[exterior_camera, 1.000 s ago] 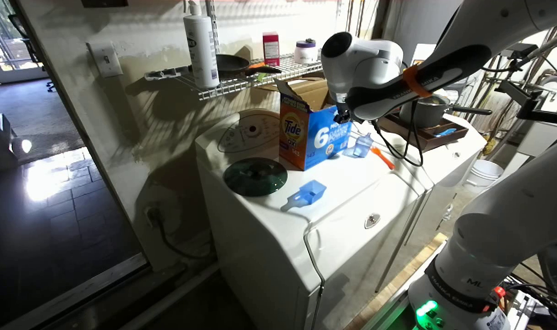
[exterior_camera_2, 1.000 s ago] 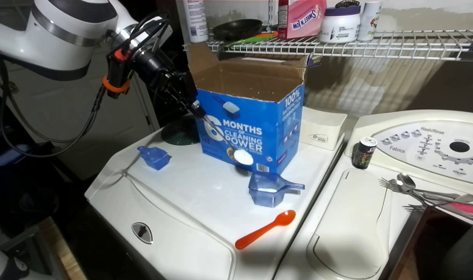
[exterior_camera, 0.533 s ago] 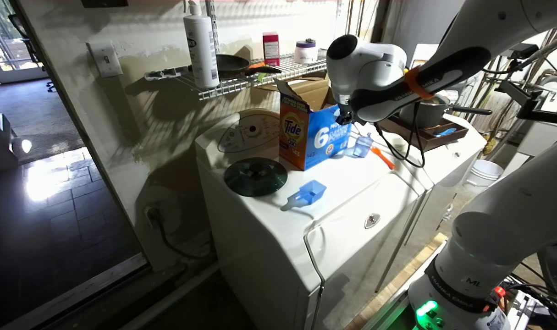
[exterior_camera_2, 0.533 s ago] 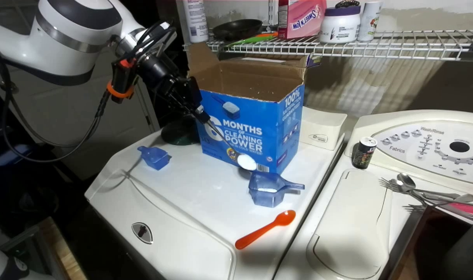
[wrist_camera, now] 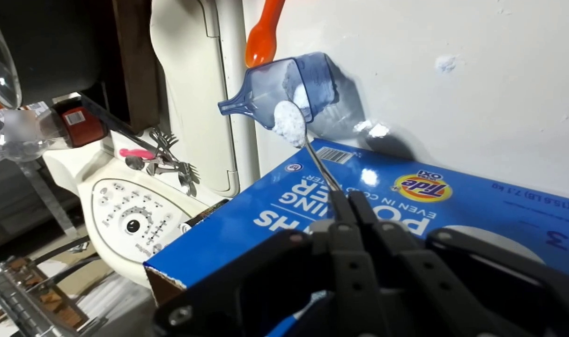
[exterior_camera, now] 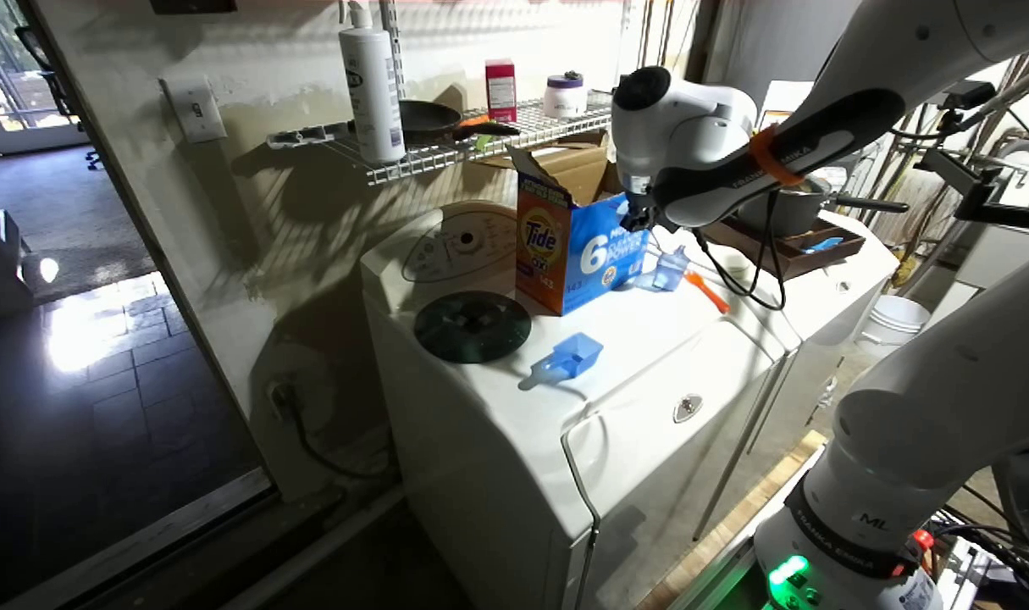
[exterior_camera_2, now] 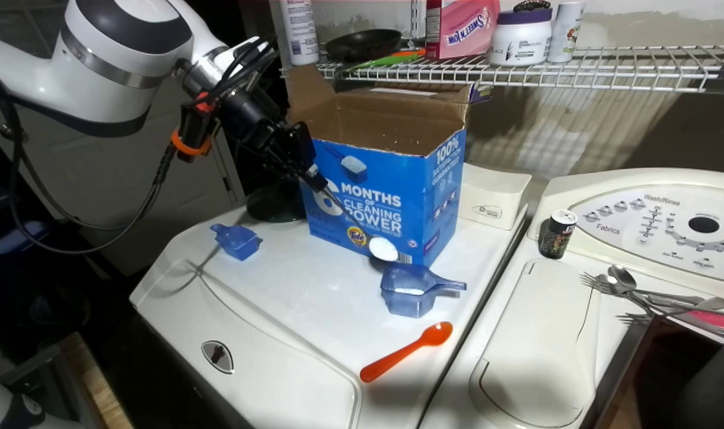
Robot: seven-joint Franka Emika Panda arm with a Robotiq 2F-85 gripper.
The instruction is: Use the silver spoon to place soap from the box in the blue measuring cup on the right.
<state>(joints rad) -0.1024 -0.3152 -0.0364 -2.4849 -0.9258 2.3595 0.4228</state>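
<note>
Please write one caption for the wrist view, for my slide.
Gripper holding a silver spoon heaped with white powder near a blue measuring cup.

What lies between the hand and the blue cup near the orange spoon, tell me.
The silver spoon, loaded with white powder, extends from the hand toward that blue cup; the wrist view shows this.

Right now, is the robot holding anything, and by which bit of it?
Yes, the gripper holds the silver spoon by its handle.
</note>
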